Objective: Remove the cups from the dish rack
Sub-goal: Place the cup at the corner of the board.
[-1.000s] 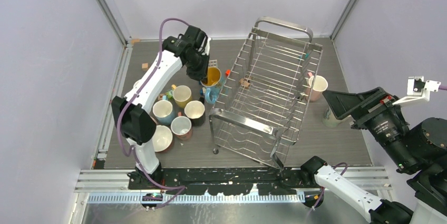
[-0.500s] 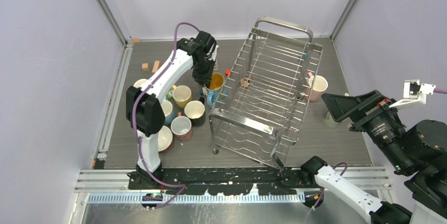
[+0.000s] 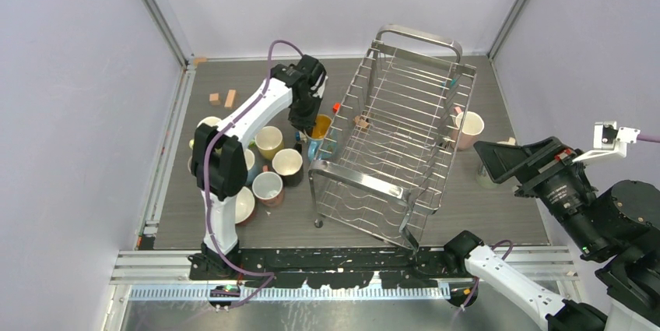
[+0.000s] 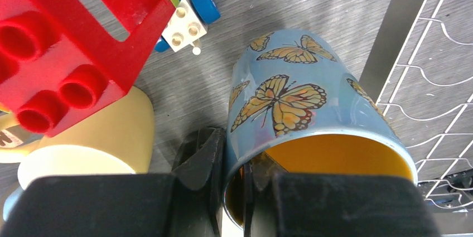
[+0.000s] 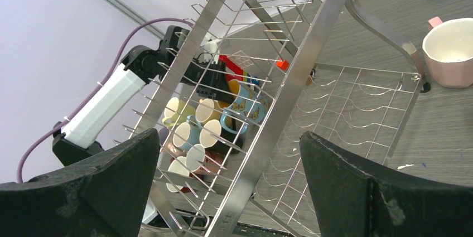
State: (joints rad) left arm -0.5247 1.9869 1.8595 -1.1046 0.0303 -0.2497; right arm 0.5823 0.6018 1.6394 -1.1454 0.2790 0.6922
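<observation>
Two arms share a grey wood-grain table (image 3: 482, 214) enclosed by pale lilac walls (image 3: 78, 113) and metal corner posts (image 3: 156, 12). The dish rack (image 3: 393, 140) sits askew at mid-table. Just left of the rack, the left gripper (image 4: 231, 173) is clamped on the rim of a blue butterfly mug (image 4: 295, 103), one finger inside and one outside. A red toy block (image 4: 72, 42) lies near that mug. Further left of the rack, a cluster of cups (image 3: 268, 163) stands upright. A pink cup (image 3: 469, 128) stands just right of the rack. The right gripper (image 5: 230, 142) hangs right of the rack, jaws wide apart and holding nothing. Small wooden blocks (image 3: 222, 99) lie well left of the rack.
</observation>
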